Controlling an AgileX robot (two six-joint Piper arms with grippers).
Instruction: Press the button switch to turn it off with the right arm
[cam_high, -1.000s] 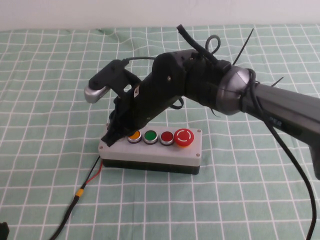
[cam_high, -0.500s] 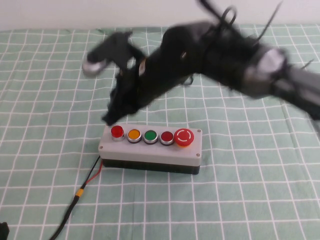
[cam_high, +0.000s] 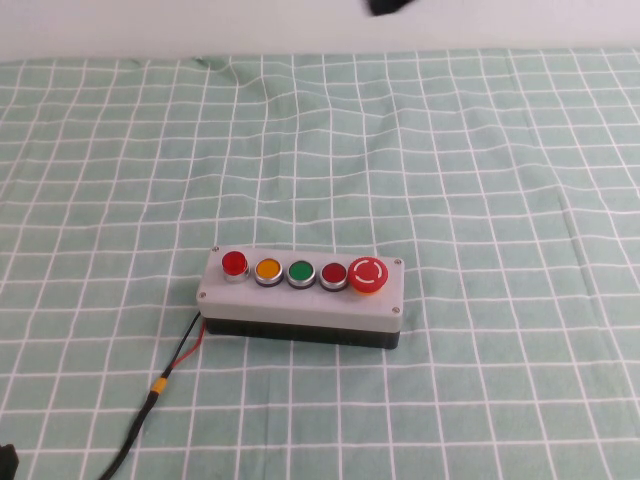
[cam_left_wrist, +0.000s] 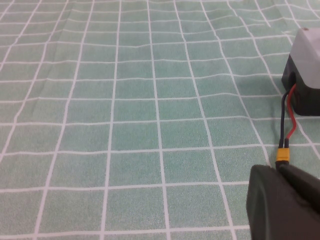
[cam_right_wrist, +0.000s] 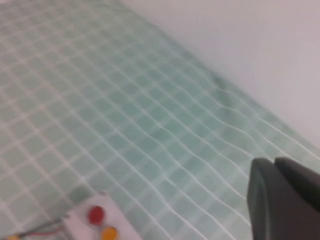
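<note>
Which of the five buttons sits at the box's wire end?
The small raised bright-red button switch, leftmost, beside the orange one; the mushroom-head is at the opposite end.

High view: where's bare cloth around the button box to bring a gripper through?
Bare checked cloth lies behind and right of the grey box. Front-left is crowded: the wire trails there, near the left gripper. The right gripper hangs high above.

box (cam_high: 300, 300): 1 | buttons (cam_high: 301, 272): 5 | wires (cam_high: 180, 352): 2 | end effectors (cam_left_wrist: 285, 205): 2
</note>
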